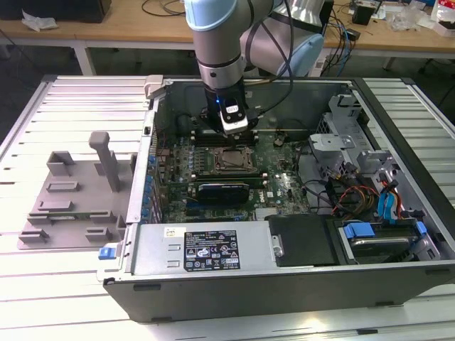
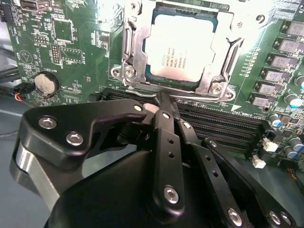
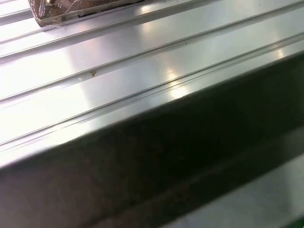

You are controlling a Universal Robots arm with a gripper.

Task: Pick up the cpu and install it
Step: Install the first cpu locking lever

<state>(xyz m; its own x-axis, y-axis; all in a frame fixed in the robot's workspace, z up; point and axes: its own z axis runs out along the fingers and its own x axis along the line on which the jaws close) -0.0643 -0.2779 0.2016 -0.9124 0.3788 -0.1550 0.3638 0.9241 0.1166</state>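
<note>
The cpu (image 1: 229,160) (image 2: 182,48) lies flat inside its metal socket frame (image 2: 131,57) on the green motherboard (image 1: 284,186), silver top facing up. In the exterior view my gripper (image 1: 232,132) hangs from the arm inside the open computer case (image 1: 398,280), just behind the socket, over the memory slots (image 2: 216,124). The second wrist view shows its black fingers (image 2: 167,137) drawn together, their tips meeting at the socket's edge (image 2: 161,100). I see nothing held between them. The fingers stand beside the cpu, not on it.
A grey fixture plate (image 1: 71,202) with upright posts lies on the ribbed table (image 3: 118,71) at the exterior view's left. A power supply (image 1: 213,249) lines the case front, drive bays and cables (image 1: 384,206) fill its right. A coin battery (image 2: 46,84) sits beside the socket.
</note>
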